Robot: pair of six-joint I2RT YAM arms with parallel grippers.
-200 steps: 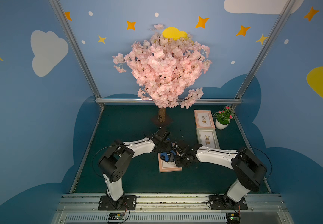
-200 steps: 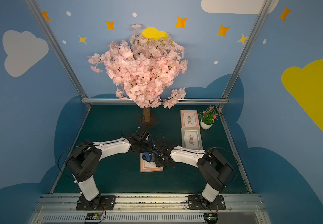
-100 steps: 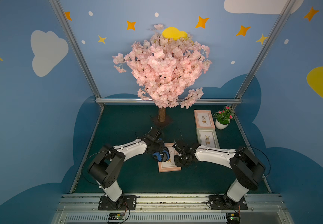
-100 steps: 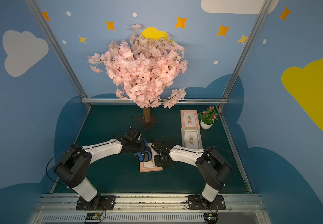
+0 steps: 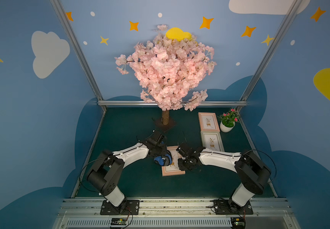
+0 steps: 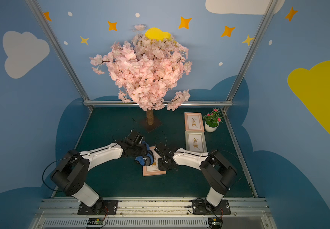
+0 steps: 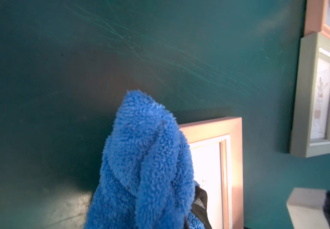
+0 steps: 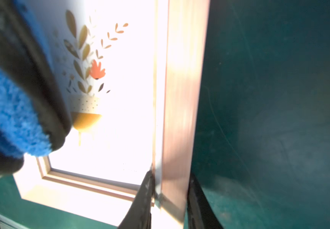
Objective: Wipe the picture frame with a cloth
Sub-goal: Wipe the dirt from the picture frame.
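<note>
Cloth [image 5: 163, 160]: bunched, blue w/ dark grey side, clamped in your left tool [image 5: 162, 155], sitting over the glass of the pink picture frame [image 5: 173, 171]. Just beside it, your right tool [image 8: 170, 202] is pinched on the frame's side rail. Frame lies flat on counter [image 5: 132, 178].

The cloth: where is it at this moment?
In both top views the cloth is bunched in the left gripper, over the left half of the pink picture frame, which lies near the middle of the table.
</note>
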